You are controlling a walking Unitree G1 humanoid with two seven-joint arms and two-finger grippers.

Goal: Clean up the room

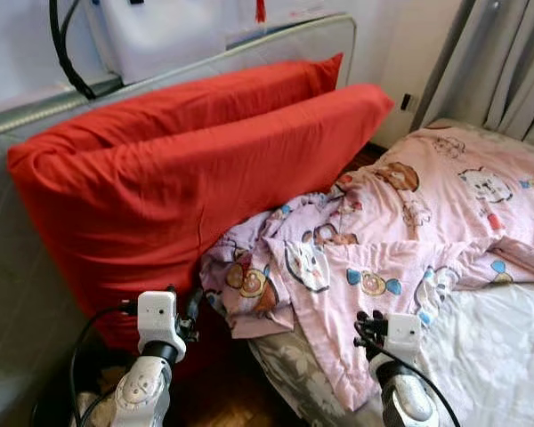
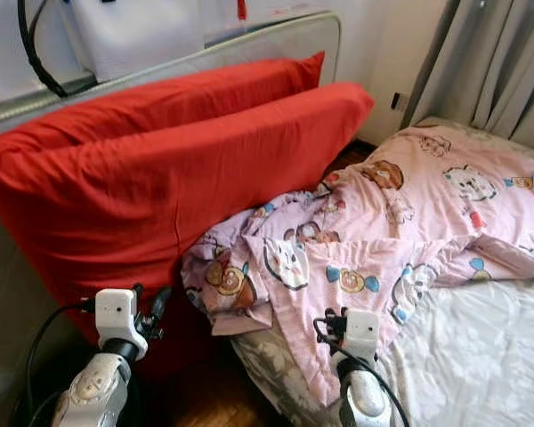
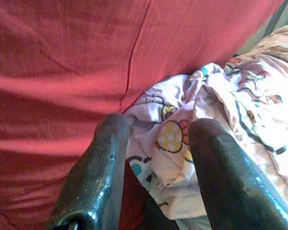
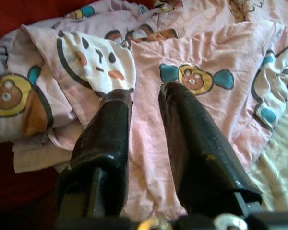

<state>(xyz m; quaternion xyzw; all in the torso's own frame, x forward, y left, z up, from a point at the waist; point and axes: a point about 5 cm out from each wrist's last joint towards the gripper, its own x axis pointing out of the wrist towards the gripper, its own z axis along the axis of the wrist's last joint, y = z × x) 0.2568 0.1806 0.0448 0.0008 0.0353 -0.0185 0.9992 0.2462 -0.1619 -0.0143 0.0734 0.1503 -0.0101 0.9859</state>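
1. Left gripper (image 3: 156, 139) has its two black fingers (image 3: 103, 167) spread wide apart, and nothing is between them; it points toward the place where the red cushion (image 1: 178, 169) meets the pink quilt (image 1: 400, 240).
2. Right gripper (image 4: 144, 100) has its fingers (image 4: 192, 143) only a little apart, with a narrow gap, and it holds nothing; it hovers over the pink cloth near a printed candy figure.
3. From the head camera, the left arm (image 1: 147, 382) is at 7 o'clock and the right arm (image 1: 400, 391) at 5 o'clock.
4. The pink quilt with cartoon animals lies crumpled on the bed (image 1: 498, 356), from the centre toward 3 o'clock, and one bunched corner hangs over the bed's edge, touching the cushion.
5. The red cushion leans at 10 o'clock, folded double.
6. Grey curtains (image 1: 507, 62) hang at 1 o'clock.
7. The white patterned sheet is bare at 4 o'clock.
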